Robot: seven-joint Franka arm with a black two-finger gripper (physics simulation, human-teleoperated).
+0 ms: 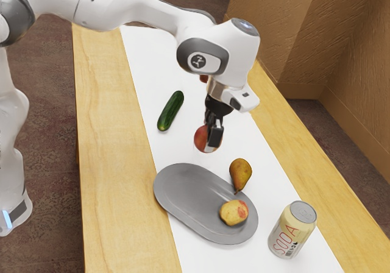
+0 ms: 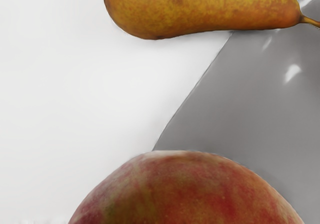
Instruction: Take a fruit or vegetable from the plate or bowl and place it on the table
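On the counter (image 1: 103, 163) lies a cloth (image 1: 146, 66); mostly on this cloth is the plate (image 1: 186, 191), with one fruit (image 1: 233, 213) in it. At the plate's rim lies the pear (image 1: 241, 172). A can (image 1: 294, 230) stands to the exterior view's right, a cucumber (image 1: 170, 111) behind. Between the fingers (image 1: 215, 135) is another fruit (image 1: 202, 139).

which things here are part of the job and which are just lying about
Part of the job:
- gripper, shut on the red fruit
- grey plate, the likely source
- table, where the fruit goes

Just lying about:
- cucumber
- pear at the plate's edge
- yellow-red fruit on the plate
- soda can
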